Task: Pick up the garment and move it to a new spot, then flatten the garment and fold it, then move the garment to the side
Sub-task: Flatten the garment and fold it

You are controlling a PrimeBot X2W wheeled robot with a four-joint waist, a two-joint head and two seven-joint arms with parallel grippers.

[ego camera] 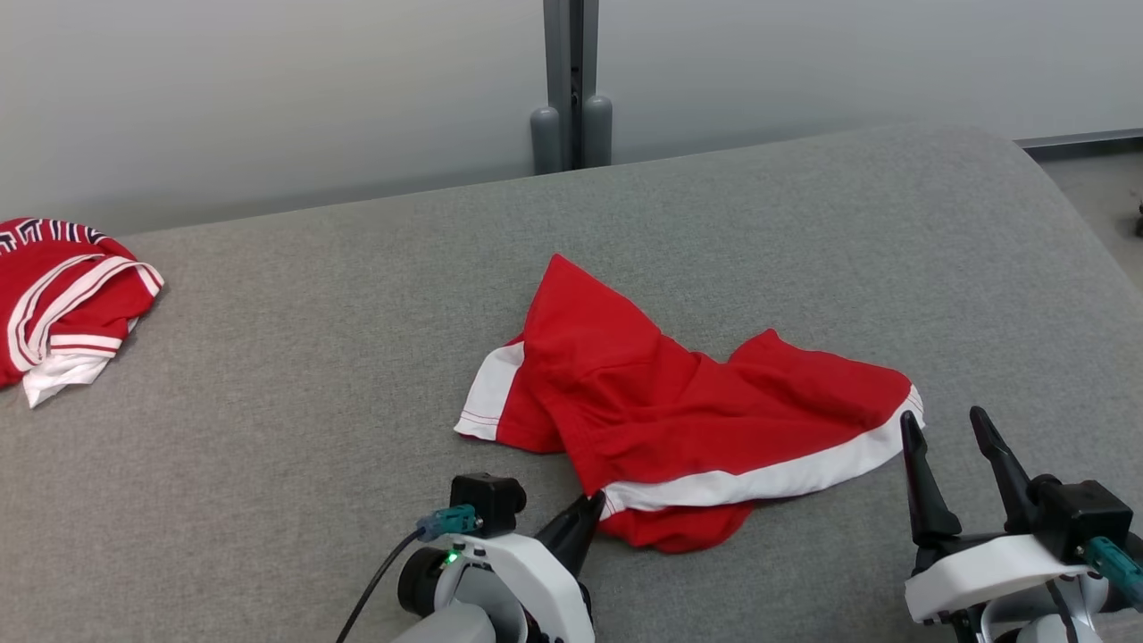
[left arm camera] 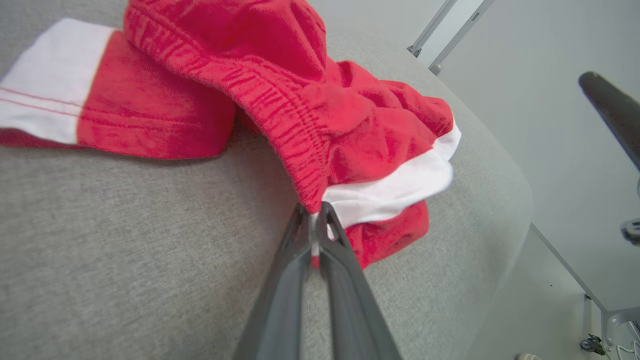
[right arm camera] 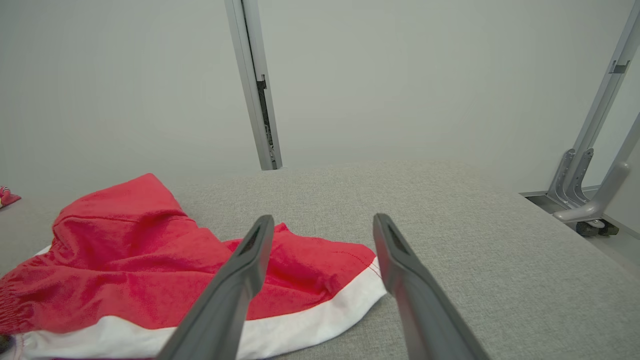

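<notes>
Left pincer (ego camera: 589,507) is clenched on the garment (ego camera: 696,402). Its two dark fingers (left arm camera: 280,300) are pressed together at the cloth's near edge, just where the white band meets the ribbed red edge. In the left wrist view a thin sliver of white and red cloth shows nipped between the tips. Right pincer (ego camera: 945,420) is released, with its fingers spread wide and nothing between them. It stands at the garment's right end, close beside the white-banded hem. Whether a fingertip brushes the cloth I cannot tell.

By size, the grey fabric-covered counter (ego camera: 312,357) comes first. It runs across the head view and its far right corner is rounded. Behind it is a pale wall with a grey upright post (ego camera: 571,89) at the middle.

The garment lies crumpled on the counter, toward the near side and a little right of centre. It is red with white bands. One banded flap is spread to the left, and a longer banded hem runs along the near right. A red fold is tucked under that hem.

At the counter's far left edge, well apart from both pincers, rests a second red garment (ego camera: 62,304) with white stripes, bunched up.
</notes>
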